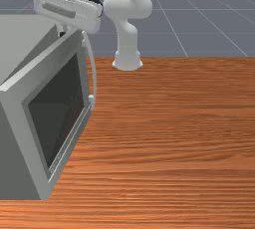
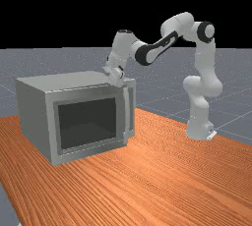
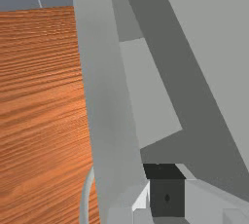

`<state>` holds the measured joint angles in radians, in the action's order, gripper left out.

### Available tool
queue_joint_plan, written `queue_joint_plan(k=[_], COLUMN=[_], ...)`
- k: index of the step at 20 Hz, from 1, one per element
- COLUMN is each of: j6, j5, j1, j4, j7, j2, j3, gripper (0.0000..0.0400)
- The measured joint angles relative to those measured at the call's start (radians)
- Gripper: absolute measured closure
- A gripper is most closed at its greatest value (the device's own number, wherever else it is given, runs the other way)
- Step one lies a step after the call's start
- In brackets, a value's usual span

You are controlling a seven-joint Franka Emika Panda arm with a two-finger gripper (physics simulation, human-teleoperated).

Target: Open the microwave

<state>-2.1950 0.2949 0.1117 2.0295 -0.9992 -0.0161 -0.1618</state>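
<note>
A white-and-grey robot arm [image 2: 160, 51], its base [image 2: 198, 127] on the wood-grain counter [image 2: 147, 185] at the far view's right, arches across toward a gray microwave [image 2: 34, 114], jaws pointing down at the top of its door [image 2: 121, 119] near the upright handle [image 2: 127, 113]. The door, with its dark window [image 2: 87, 123], stands slightly ajar beneath a black backdrop [image 2: 74, 9].

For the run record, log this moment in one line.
microwave door: ajar, narrow gap behind it | gripper: at door's top edge, near handle | task: door not wide open
</note>
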Motion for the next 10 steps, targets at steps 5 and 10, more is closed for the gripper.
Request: queue_joint_plan(k=[5,10], j6=[0.031,0.032], j5=[0.041,0.084], j1=[-0.004,-0.046], j4=[-0.052,-0.168], j7=[-0.131,-0.241], j2=[0.047,0.146], j3=[0.14,0.245], gripper=[0.04,0.04])
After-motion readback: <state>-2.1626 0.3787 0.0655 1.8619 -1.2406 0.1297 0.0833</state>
